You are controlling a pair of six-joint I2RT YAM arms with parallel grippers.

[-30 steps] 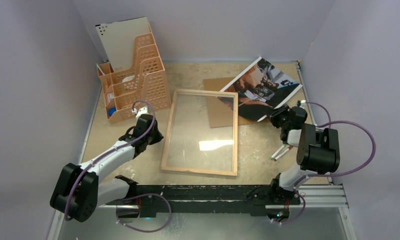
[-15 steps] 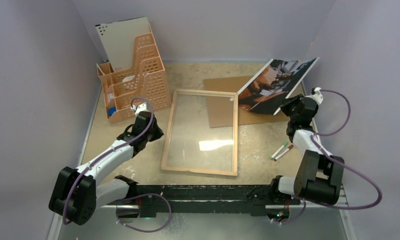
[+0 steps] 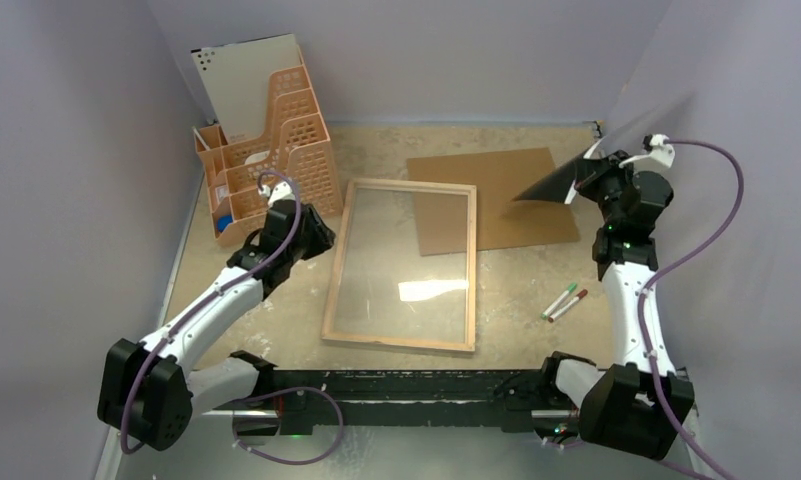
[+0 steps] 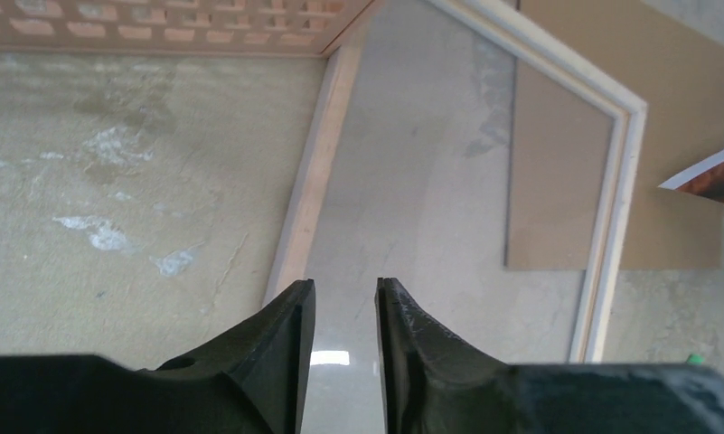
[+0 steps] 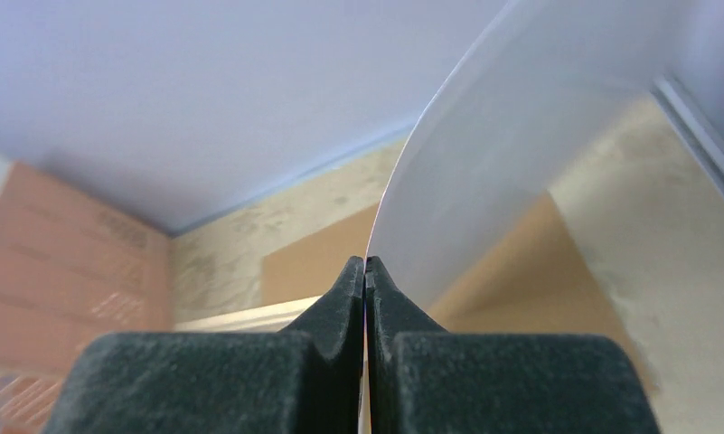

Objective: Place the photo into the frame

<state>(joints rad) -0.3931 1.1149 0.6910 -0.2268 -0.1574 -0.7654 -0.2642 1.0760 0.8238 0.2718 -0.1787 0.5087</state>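
While photo is pinched at its edge by right gripper, jaws clamped together on it, carry step is judged in hand. Photo held aloft, steeply tilted, far right over backing board, well apart from frame. Next: photo to be swung left, levelled, lowered onto pane. Right arm reared high. Left gripper, jaws slightly apart, empty, poised over frame's left rail.

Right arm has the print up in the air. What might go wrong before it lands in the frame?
The right gripper pinches the large glossy photo by one thin edge, and the sheet bows; it may slip or crease. The left gripper, jaws slightly apart, hangs over the light wood picture frame, probably in the photo's landing path.
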